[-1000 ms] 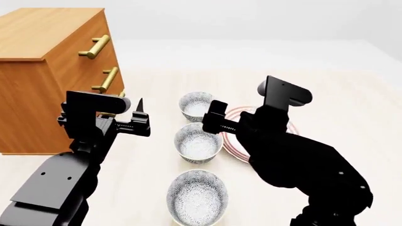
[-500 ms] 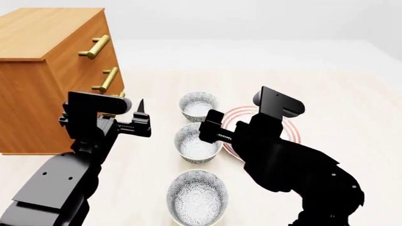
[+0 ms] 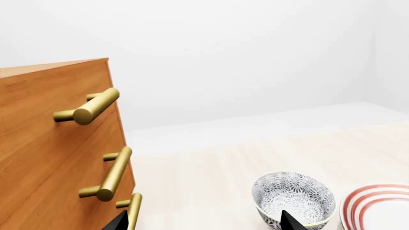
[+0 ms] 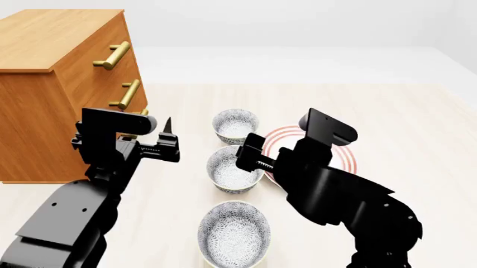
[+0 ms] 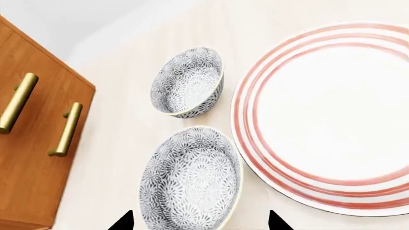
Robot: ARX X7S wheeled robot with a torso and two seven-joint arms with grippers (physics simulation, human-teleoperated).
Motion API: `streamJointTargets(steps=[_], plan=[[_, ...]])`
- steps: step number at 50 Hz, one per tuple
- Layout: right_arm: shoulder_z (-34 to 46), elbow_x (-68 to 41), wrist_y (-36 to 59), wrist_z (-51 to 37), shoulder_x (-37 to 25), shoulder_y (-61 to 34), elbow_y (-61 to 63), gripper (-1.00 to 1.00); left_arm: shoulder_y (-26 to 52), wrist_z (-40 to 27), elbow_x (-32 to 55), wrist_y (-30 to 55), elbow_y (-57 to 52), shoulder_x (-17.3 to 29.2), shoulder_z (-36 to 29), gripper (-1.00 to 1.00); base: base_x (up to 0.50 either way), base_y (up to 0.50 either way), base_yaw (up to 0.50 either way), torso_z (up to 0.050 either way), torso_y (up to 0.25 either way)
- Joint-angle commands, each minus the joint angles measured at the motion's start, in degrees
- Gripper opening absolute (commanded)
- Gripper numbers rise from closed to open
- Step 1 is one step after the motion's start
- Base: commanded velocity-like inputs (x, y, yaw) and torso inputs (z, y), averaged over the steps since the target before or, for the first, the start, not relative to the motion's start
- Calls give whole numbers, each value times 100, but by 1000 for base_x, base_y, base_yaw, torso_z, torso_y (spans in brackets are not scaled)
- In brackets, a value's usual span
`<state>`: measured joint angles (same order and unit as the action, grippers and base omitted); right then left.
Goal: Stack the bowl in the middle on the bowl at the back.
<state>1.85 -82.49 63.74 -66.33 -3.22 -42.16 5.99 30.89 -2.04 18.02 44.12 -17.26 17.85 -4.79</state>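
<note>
Three speckled bowls stand in a row on the pale table. The bowl at the back (image 4: 234,125) (image 5: 187,82) (image 3: 294,197) is empty. The bowl in the middle (image 4: 231,169) (image 5: 190,181) lies below my right gripper (image 4: 251,154) (image 5: 199,223), which is open and hovers above its right rim. My left gripper (image 4: 170,139) (image 3: 203,223) hovers open to the left of the bowls with nothing between its fingers.
A third speckled bowl (image 4: 234,231) sits nearest me. A flat white plate with red rings (image 4: 280,137) (image 5: 332,120) (image 3: 378,211) lies right of the bowls, partly behind my right arm. A wooden dresser with brass handles (image 4: 52,84) (image 3: 51,158) stands at the left.
My right gripper has come down and leftward from above the plate's edge to the middle bowl. The left arm and the bowls have stayed put.
</note>
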Motion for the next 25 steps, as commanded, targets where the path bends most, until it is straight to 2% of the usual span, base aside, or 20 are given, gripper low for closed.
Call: streamJointTargets(steps=[1,25], plan=[[171,151,-270,218,-39,12,-313,100,38,2,-1,-66,123,18,-6,100,0,0,0,0,0],[468,290,-645,533,-101,84,-725,100,42,-35,-15,-176,280,29,-59,100,0,0,0,0,0]])
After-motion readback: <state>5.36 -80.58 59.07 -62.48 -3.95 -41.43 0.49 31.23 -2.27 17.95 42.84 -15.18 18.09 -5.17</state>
